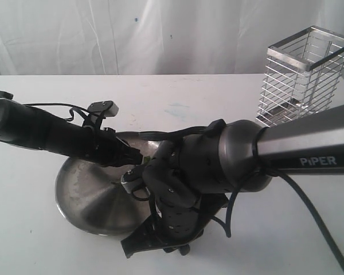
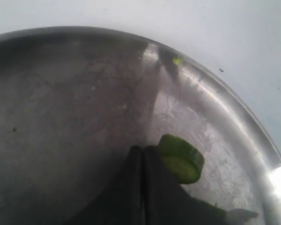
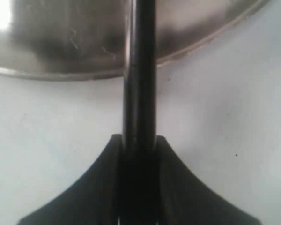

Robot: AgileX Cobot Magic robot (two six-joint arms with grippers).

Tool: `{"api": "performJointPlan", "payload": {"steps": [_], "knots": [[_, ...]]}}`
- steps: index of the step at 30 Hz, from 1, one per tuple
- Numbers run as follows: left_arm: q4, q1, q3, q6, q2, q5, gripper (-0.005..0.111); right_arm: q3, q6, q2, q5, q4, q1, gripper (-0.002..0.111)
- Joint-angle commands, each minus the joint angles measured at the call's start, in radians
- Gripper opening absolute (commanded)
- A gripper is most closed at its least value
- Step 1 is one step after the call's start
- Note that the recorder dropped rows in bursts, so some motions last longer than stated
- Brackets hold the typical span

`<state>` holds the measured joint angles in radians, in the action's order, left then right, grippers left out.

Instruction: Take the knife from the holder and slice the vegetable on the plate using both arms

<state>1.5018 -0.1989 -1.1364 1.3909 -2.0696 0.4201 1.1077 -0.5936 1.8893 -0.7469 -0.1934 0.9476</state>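
The steel plate (image 1: 86,195) lies at the front left of the white table. Over it, in the left wrist view, my left gripper (image 2: 143,151) is shut with its fingers pressed together. A round-cut green vegetable piece (image 2: 181,160) lies on the plate (image 2: 61,117) against one fingertip, and more green shows under that finger (image 2: 210,209). My right gripper (image 3: 139,140) is shut on the black knife (image 3: 139,70), which reaches out across the plate's rim (image 3: 61,72). In the exterior view the two arms hide the knife and the vegetable. The wire holder (image 1: 305,77) stands at the back right.
The right arm marked PIPER (image 1: 309,150) crosses from the right and bends down at the plate's front edge. The left arm (image 1: 40,129) comes in from the left over the plate. A white curtain hangs behind the table. A green speck (image 2: 178,61) lies near the plate's rim.
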Motion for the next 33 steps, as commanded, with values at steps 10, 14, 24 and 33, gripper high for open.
{"api": "performJointPlan", "payload": {"steps": [10, 14, 24, 33], "knots": [[-0.192, -0.004, 0.008, -0.128, -0.036, 0.062, 0.0, -0.002, 0.022, -0.004, -0.133, -0.014, -0.012, 0.0], [-0.237, -0.004, 0.008, -0.185, -0.034, 0.065, 0.0, -0.002, 0.146, -0.001, -0.153, 0.087, -0.012, 0.0], [-0.173, -0.004, 0.008, -0.186, 0.102, 0.028, 0.0, -0.002, 0.198, 0.008, -0.084, 0.13, -0.012, 0.0], [-0.175, -0.004, 0.012, -0.2, 0.289, 0.053, 0.0, -0.002, 0.148, 0.008, -0.036, 0.086, -0.012, 0.0]]}}
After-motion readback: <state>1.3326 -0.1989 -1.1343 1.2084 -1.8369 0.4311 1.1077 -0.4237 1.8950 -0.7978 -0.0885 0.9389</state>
